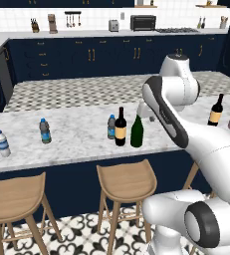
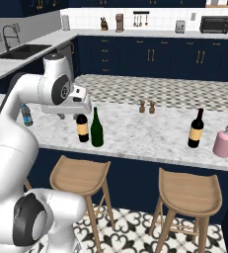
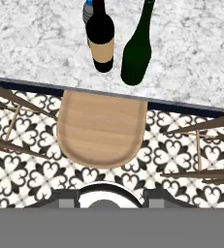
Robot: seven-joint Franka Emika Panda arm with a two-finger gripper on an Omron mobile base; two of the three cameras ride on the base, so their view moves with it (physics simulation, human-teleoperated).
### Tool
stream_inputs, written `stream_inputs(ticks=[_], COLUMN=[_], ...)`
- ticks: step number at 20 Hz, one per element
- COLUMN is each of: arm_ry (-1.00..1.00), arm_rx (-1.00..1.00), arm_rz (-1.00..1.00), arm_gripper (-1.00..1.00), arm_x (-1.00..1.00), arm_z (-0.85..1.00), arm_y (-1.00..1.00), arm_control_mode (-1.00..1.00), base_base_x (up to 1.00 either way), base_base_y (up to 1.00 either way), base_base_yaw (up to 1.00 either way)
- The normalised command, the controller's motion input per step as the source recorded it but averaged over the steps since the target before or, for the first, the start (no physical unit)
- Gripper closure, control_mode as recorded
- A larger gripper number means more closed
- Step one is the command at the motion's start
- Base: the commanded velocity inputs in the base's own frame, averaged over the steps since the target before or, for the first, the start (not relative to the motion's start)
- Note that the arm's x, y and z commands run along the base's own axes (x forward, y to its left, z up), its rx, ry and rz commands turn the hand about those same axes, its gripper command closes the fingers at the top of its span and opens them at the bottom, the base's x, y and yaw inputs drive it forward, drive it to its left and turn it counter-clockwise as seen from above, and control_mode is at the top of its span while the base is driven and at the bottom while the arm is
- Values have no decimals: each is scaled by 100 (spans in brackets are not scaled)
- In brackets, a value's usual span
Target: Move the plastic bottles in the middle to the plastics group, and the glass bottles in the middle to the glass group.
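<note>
the white arm (image 1: pixel 166 107) bends over the worktop (image 1: pixel 76 134), its open, empty tool (image 1: pixel 145 115) at frame centre just above the green bottle (image 1: pixel 137 132).

Both base views are looking forward and down from behind the arm, left and right, sharing the marble surface (image 1: pixel 76 134) and its central bottles. The hand view is looking steeply down, nearer, over the surface edge and a stool (image 3: pixel 101 128).
</note>
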Motion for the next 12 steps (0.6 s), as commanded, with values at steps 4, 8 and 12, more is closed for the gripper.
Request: stream_inputs(ticks=[4,8,12], arm_ry=[-5,-27,-20], arm_rx=[0,0,0], arm_rz=[-2,-5,-3], arm_gripper=[-100,-100,-100], arm_x=[0,-3,0], arm_z=[0,2,2], arm_y=[0,0,0], arm_control_mode=[-100,-100,-100], base_base_x=[0,0,0], base_base_y=[0,0,0], base_base_yaw=[0,0,0])
